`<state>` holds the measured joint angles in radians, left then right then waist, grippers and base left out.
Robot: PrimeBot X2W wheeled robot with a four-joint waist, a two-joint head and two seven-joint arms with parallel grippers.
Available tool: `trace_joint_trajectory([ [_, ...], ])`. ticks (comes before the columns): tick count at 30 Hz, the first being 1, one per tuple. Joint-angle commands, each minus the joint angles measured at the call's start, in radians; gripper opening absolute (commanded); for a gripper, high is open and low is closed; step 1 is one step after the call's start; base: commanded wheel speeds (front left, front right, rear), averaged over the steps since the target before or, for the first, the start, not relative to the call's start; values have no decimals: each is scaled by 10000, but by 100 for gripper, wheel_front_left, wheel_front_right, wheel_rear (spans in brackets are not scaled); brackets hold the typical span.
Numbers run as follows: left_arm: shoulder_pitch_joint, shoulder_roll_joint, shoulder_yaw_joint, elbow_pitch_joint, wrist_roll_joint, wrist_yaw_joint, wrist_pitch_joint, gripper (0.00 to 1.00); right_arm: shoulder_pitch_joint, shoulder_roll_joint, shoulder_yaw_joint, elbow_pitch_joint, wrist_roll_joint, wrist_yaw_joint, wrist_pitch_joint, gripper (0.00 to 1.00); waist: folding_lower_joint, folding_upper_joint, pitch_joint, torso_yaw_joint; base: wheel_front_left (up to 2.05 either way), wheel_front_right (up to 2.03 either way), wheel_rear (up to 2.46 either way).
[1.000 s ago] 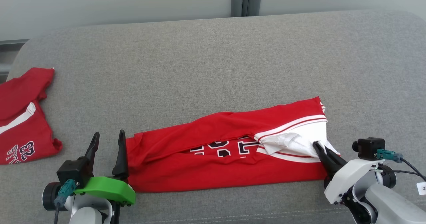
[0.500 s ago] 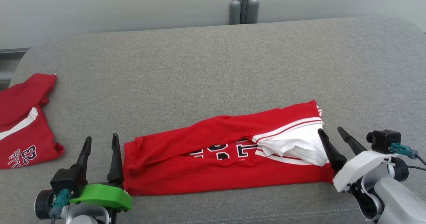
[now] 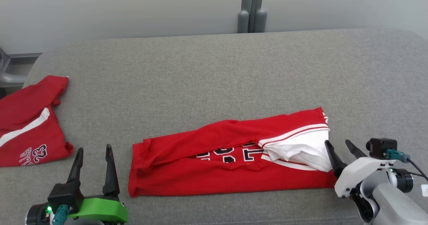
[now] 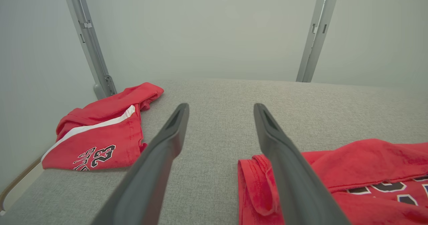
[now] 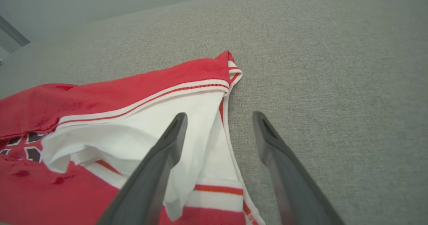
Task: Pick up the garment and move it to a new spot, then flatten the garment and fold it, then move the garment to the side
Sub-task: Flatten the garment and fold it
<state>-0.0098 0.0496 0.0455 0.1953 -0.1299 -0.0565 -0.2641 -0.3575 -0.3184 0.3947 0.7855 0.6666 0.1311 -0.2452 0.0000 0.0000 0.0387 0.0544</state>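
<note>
The garment (image 3: 220, 171), a red jersey with white trim and black lettering, lies folded into a long strip on the grey cushion (image 3: 214, 84). Its white-lined end (image 5: 140, 131) faces my right gripper (image 3: 340, 145), which stands open at that end with nothing between its fingers. My left gripper (image 3: 93, 151) is open just left of the strip's other end (image 4: 257, 185), apart from it. In the right wrist view my right gripper (image 5: 219, 116) has one finger (image 5: 160, 161) over the white cloth and the other over bare cushion.
A second red garment (image 3: 26, 124) with "23" printed on it lies at the cushion's left edge, also in the left wrist view (image 4: 97, 131). Grey posts (image 3: 251, 7) stand against the wall behind. The cushion's back and right parts are bare.
My right gripper has let go of the jersey's white end and opened, drawing back slightly. The head camera has shifted, so the whole scene sits lower. The left gripper stays open.
</note>
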Motion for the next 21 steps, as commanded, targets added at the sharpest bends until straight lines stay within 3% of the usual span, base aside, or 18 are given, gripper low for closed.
trace_joint_trajectory([
  [1,127,22,-3,-54,9,87,0,100,-224,34,-13,105,-162,-7,9,100,0,0,-34,76,0,0,0],
  [21,-187,21,-412,69,-283,156,0,100,-1965,812,-242,3837,-418,-12,1376,100,0,0,319,786,0,0,0],
])
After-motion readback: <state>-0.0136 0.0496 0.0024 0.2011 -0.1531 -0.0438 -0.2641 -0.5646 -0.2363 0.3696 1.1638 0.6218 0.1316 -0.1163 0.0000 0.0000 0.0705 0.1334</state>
